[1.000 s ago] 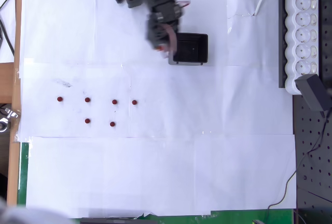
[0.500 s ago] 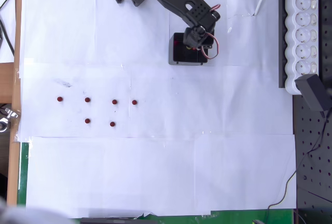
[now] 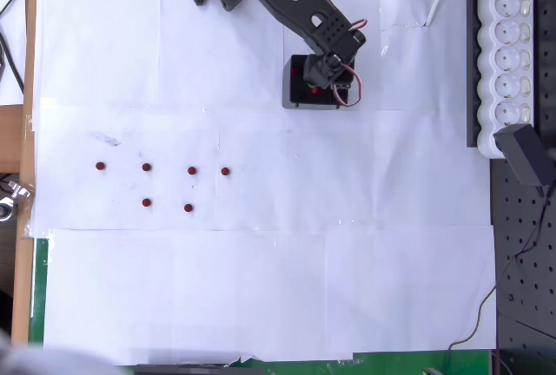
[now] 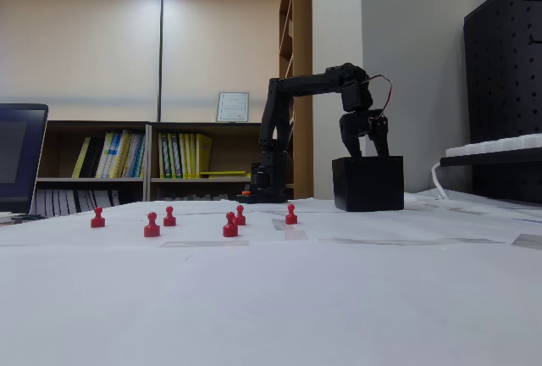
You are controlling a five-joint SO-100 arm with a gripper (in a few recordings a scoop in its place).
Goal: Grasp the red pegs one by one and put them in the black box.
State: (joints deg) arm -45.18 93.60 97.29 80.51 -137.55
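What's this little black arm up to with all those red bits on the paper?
The black arm is reaching over the black box, with its gripper pointing down just above the box's open top. Whether the jaws hold a peg cannot be told. Six red pegs stand on the white paper, apart from the box, waiting to be picked up. At least one red peg seems to lie inside the box.

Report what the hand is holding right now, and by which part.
Cannot be told: the hand hangs over the black box, its fingertips hidden behind the rim.
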